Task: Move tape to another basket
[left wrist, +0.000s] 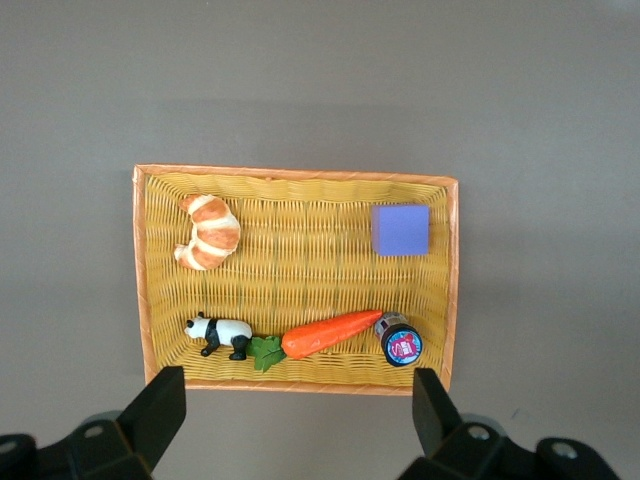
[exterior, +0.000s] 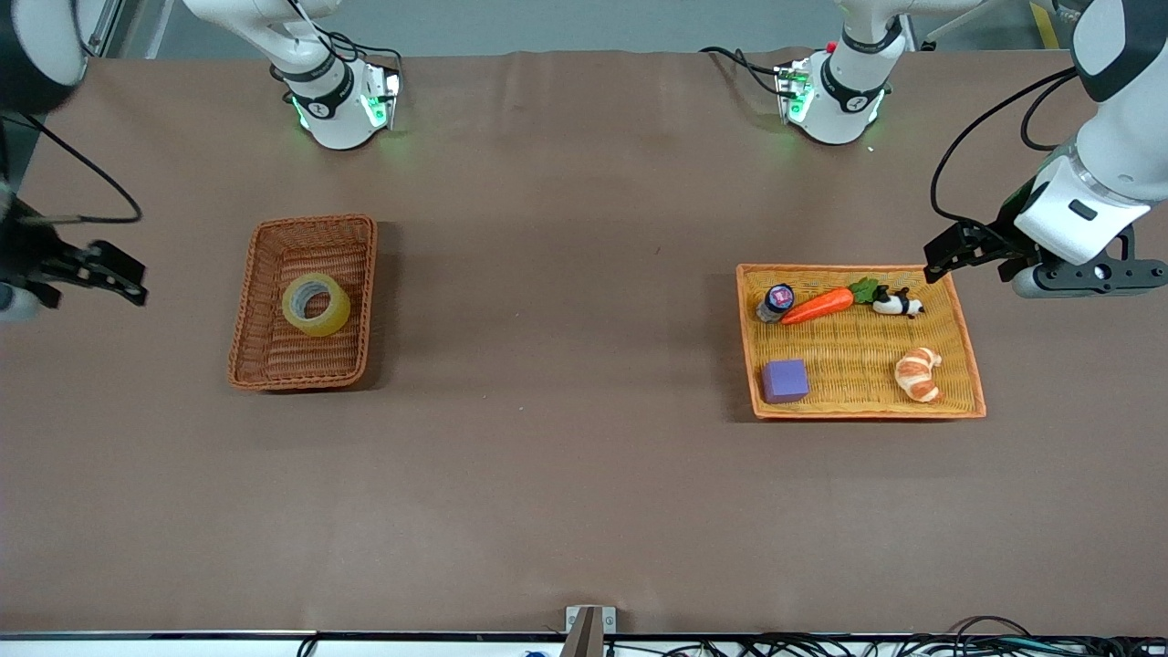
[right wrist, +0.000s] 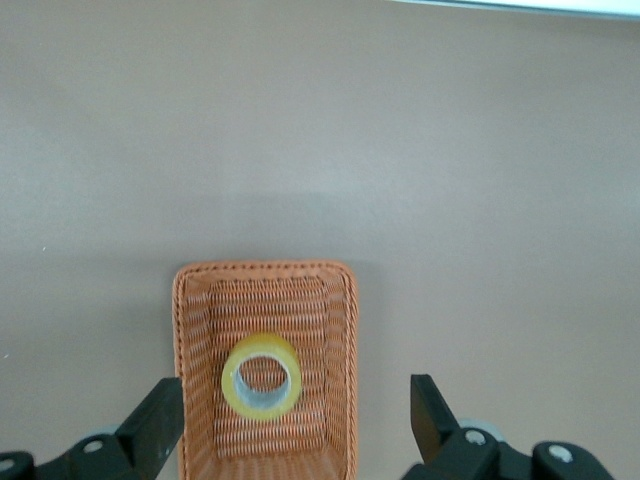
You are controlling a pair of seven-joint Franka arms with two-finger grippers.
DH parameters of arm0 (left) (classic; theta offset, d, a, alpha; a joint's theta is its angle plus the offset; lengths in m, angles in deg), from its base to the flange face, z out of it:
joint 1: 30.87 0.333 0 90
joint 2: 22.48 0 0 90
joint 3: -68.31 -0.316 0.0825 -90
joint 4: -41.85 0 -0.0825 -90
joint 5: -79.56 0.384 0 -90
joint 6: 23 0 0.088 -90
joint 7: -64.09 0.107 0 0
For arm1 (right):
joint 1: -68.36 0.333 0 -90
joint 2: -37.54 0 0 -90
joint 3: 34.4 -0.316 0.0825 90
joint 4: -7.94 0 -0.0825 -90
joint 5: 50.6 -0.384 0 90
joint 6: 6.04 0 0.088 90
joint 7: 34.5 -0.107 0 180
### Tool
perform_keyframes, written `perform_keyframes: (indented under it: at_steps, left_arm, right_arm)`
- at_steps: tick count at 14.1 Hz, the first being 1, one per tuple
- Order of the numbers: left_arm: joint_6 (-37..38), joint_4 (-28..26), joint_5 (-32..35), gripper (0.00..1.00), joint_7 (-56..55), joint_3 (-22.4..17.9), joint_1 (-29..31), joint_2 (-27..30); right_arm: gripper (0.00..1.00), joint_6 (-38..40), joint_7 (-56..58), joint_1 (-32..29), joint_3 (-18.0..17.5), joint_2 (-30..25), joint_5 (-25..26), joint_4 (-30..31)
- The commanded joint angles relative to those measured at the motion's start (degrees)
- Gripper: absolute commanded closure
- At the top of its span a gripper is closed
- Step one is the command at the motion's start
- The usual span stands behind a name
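Note:
The tape (exterior: 315, 304), a yellowish roll with a grey core, lies flat in the reddish-brown wicker basket (exterior: 240, 347) toward the right arm's end of the table. In the right wrist view the tape (right wrist: 262, 376) sits mid-basket (right wrist: 178, 380) between the fingers of my open, empty right gripper (right wrist: 295, 425). From the front, the right gripper (exterior: 114, 272) hangs high at that end of the table, beside the basket. My left gripper (exterior: 954, 251) is open and empty, held high over the rim of the orange-yellow tray (exterior: 858, 415); it shows in its own view (left wrist: 295, 415).
The orange-yellow tray (left wrist: 300, 172) holds a purple cube (exterior: 785, 380), a croissant (exterior: 918, 374), a carrot (exterior: 826, 304), a panda figure (exterior: 899, 305) and a small capped bottle (exterior: 776, 302). Brown table surface lies between basket and tray.

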Motion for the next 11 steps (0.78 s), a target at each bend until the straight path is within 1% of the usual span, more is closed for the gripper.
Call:
perform_keyframes:
  at_steps: [1, 3, 7, 9, 11]
  left_arm:
    - [0.4, 0.8, 0.1, 0.0, 0.9, -0.1, 0.1, -0.3]
    - [0.4, 0.7, 0.1, 0.0, 1.0, -0.1, 0.1, -0.3]
    - [0.4, 0.6, 0.1, 0.0, 1.0, -0.2, 0.5, -0.3]
    - [0.3, 0.7, 0.2, 0.0, 1.0, -0.2, 0.5, -0.3]
    - [0.3, 0.7, 0.6, 0.0, 1.0, -0.2, 0.5, -0.4]
  right_arm:
    - [0.0, 3.7, 0.2, -2.0, -0.8, -2.4, -1.1, -1.0]
    - [0.0, 4.0, 0.2, -2.3, -0.8, -2.5, -2.3, -0.7]
    - [0.0, 3.5, 0.2, -1.8, -0.8, -2.5, -2.9, -0.7]
    - [0.0, 3.1, 0.3, -1.8, -0.8, -2.5, -4.7, -0.3]
    - [0.0, 3.1, 0.3, -1.7, -0.8, -2.5, -5.2, -0.2]
